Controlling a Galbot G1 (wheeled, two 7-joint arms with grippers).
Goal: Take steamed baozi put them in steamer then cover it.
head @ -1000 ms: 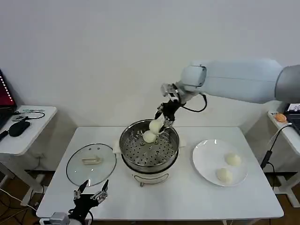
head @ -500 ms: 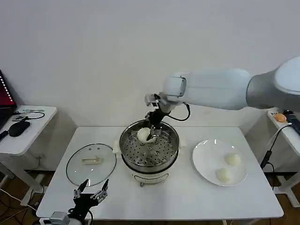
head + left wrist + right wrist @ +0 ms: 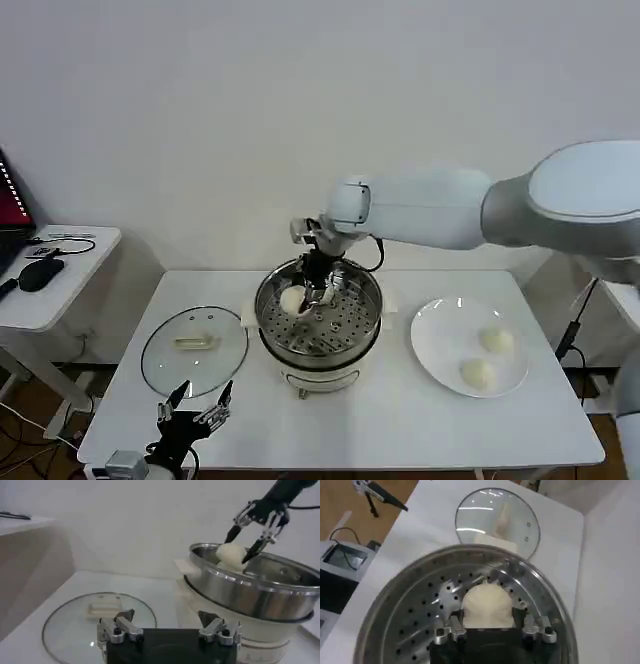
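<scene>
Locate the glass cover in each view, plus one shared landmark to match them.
Head view: cover lies flat on the table, on the robot's left of the steamer.
Left wrist view: cover just beyond the left gripper.
Right wrist view: cover beyond the steamer's rim.
Shared landmark: the steamer.

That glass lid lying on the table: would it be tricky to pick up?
Probably a bit. The lid lies flat on the table, so only its small raised handle offers a grip. Glass with a metal rim likely makes it heavy for its size and breakable if dropped. Held by the handle alone, it may tilt or swing.
</scene>
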